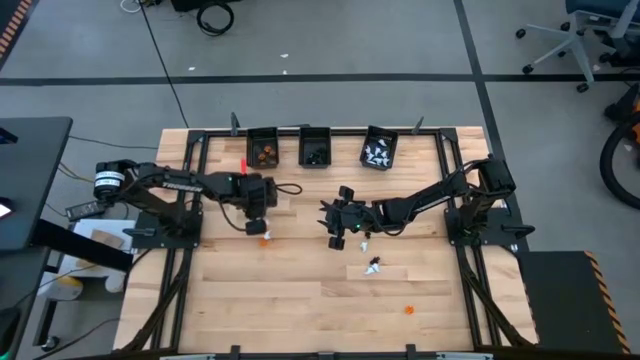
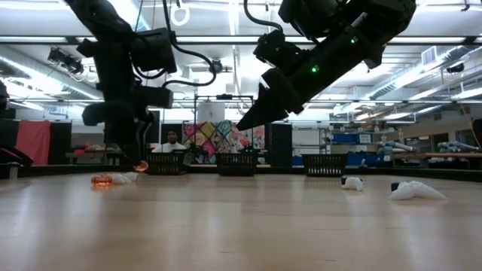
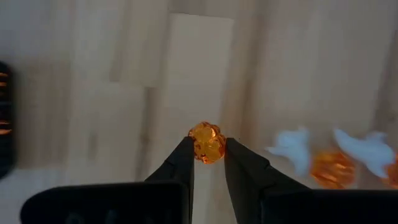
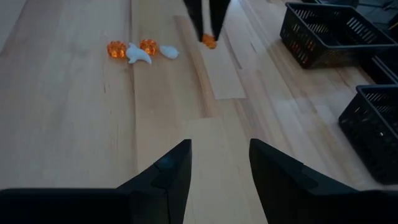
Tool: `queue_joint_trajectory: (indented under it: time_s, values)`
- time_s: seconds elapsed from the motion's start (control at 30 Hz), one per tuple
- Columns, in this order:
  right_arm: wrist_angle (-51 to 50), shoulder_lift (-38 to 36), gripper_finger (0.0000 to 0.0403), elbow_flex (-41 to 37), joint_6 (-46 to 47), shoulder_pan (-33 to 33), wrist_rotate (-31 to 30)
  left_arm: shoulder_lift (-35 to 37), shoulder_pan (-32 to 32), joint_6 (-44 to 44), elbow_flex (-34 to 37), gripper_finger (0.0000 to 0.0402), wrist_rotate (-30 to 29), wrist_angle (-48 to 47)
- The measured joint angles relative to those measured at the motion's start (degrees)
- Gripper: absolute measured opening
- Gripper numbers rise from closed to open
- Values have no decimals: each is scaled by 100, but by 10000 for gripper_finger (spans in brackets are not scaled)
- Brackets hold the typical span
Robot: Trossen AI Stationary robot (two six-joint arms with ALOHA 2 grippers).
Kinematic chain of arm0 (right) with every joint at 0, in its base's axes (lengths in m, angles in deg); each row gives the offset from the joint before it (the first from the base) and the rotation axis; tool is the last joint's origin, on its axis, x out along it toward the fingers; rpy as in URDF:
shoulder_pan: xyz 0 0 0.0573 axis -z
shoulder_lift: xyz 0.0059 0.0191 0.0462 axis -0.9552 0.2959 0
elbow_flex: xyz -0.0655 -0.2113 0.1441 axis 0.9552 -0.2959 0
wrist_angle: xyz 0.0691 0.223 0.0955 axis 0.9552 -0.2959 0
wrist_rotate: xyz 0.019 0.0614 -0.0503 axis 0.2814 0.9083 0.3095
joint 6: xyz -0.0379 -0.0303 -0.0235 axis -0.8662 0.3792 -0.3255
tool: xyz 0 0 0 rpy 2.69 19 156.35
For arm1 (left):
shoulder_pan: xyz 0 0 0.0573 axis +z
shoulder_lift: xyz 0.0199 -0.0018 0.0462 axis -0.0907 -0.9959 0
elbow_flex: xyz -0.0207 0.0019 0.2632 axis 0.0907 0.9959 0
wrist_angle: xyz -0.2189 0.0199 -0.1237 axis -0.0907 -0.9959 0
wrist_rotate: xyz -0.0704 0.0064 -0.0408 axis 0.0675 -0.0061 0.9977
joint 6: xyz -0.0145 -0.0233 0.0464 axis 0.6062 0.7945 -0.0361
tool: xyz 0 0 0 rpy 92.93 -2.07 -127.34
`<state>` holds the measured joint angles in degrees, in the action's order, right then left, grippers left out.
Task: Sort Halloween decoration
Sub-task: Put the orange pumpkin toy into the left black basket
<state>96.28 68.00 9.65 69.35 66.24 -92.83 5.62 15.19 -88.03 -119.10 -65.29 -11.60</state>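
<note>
Orange trinket point(image 3: 207, 144) sits pinched between the left gripper point(image 3: 207, 149) fingertips above the table; right gripper point(image 4: 219, 163) hangs open

Free room and obstacles on the worktop point(image 1: 300, 300)

Three bins point(image 1: 314, 147) line the far edge, with gaps between them. Both arms reach across the middle band, the left gripper point(image 1: 263, 229) and right gripper point(image 1: 338, 222) near each other with a gap between. Loose trinkets lie under the left gripper point(image 4: 140, 51), beside the right one point(image 1: 366, 244), at centre point(image 1: 374, 266), and one orange piece point(image 1: 408, 310) toward the near edge. The near-left stretch of boards lies open.
</note>
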Motion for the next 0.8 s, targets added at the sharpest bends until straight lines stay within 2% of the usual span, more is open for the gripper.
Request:
queue_joint_trajectory:
  time_s: [0.27,0.5,0.7,0.8]
  values:
    - [-5,0,166,0,6,0,0,172,493,-544,-397,62,-503,-73]
    - [-4,0,166,2,20,0,0,214,1289,-1155,-944,62,-1212,105]
    - [-12,0,166,2,20,0,4,-125,2146,-1288,-969,63,-1232,563]
    - [-13,0,166,2,20,0,21,-317,2458,-1325,-960,80,-1195,569]
